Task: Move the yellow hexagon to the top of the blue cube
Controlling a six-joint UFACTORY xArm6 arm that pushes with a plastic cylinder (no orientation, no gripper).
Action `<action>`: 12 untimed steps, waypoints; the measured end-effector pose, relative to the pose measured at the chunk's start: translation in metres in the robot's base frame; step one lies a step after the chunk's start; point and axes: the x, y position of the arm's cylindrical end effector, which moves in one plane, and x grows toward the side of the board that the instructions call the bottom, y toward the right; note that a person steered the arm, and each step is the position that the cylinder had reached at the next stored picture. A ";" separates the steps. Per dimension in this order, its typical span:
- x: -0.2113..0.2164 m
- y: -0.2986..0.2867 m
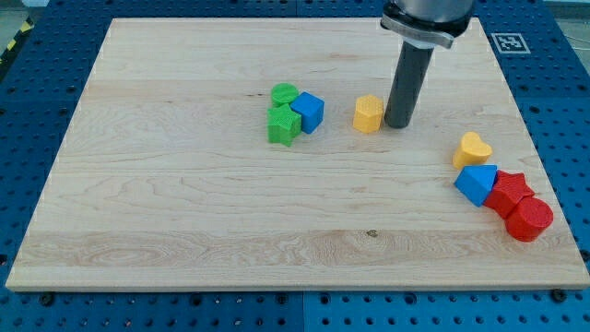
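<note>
Wooden board [184,212], pale and wide, filling most of the view, resting on a blue perforated table [28,111] seen along the edges. Black-and-white marker tag [508,41] at the board's upper right corner, on the blue surface.

Dark rod dropping in from the view's top, right of centre – my tip [399,124] down on the wood, just beside the yellow hexagon [369,114] on its right side; touching or a hair apart, impossible to tell. No gripper on this arm, so nothing to open, close or hold (only the plain rod end).

Yellow hexagon slightly above the board's middle, a little right of centre, with a clear gap of bare wood between it and the blue cube [309,112] to its left, both at about the same height in the view.

Blue cube pressed against a green pair: a green rounded block [284,93] at its upper left and a green ribbed block [282,126] at its lower left – all three touching in one tight cluster.

Far right, well apart from the rest: yellow heart [473,148] uppermost, blue block [477,183] just below it, red star-like block [510,191] beside that, red cylinder [530,219] lowest, near the board's right edge.
</note>
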 end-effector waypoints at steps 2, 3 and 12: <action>0.003 -0.020; -0.005 -0.023; -0.053 -0.066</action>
